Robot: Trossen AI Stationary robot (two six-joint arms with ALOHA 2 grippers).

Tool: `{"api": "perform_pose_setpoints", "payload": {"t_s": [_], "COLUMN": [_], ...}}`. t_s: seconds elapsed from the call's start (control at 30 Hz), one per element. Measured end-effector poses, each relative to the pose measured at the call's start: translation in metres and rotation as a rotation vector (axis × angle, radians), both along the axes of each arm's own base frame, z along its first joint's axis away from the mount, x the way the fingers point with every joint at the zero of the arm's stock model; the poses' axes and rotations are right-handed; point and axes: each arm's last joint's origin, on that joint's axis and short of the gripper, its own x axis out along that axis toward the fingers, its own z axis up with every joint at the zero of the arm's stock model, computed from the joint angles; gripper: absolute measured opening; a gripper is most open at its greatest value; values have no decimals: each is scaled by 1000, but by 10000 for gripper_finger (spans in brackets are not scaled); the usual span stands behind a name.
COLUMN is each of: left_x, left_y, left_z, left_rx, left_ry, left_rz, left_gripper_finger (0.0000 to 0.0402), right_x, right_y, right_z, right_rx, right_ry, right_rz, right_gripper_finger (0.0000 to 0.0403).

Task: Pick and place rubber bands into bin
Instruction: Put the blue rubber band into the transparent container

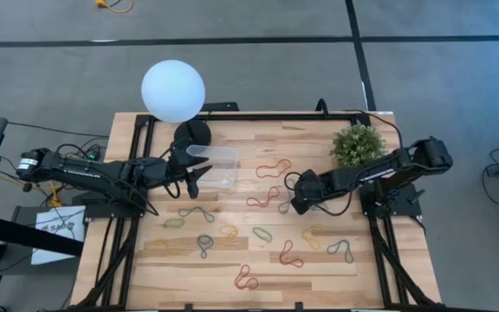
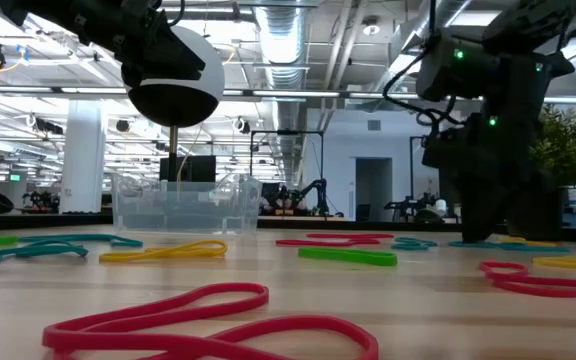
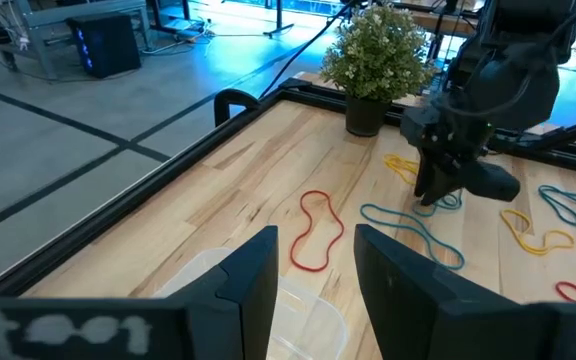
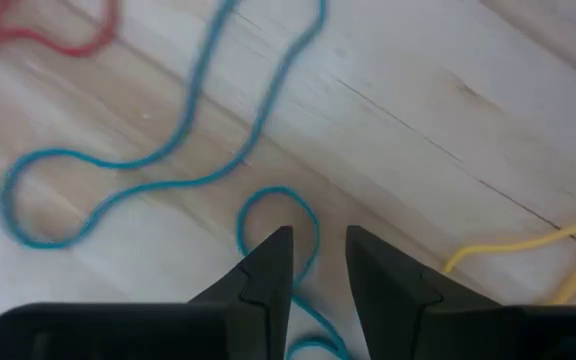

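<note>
Your right gripper [image 4: 318,262] is reaching down to the table [image 1: 379,269], its fingers slightly parted around a loop of a blue rubber band [image 4: 268,205], not closed on it. Your left gripper [image 1: 199,173] is hovering over the bin [image 1: 223,156], fingers parted and holding nothing. The other rubber bands [image 1: 258,232] are lying scattered across the table.

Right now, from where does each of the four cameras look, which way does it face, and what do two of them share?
High: above, straight down; table, both arms, bin, lamp.
Low: tabletop height, facing the room; rubber bands near, arms overhead.
Left wrist: past left gripper, over the bin, toward the plant and right arm.
Right wrist: down past right gripper at a blue band.
Shared: left wrist and high both show plant and bin.
</note>
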Motion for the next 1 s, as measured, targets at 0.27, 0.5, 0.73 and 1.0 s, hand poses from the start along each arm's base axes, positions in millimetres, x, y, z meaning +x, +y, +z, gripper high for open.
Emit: {"api": "perform_pose_setpoints", "payload": {"t_s": [0.27, 0.5, 0.73, 1.0], "left_x": [0, 0, 0, 0], "left_y": [0, 0, 0, 0], "left_z": [-1, -1, -1, -1], "left_rx": [1, 1, 1, 4], "left_ry": [9, 9, 9, 10], "left_rz": [0, 0, 0, -1], "left_gripper_finger": [123, 123, 123, 123], "right_x": [4, 2, 17, 61], "right_y": [0, 1, 6, 12], "right_z": [-15, -6, 1, 46], "right_rx": [-39, -26, -68, -194], "right_ry": [76, 8, -162, -521], "right_rz": [4, -14, 59, 222], "right_gripper_finger": [91, 51, 11, 2]}}
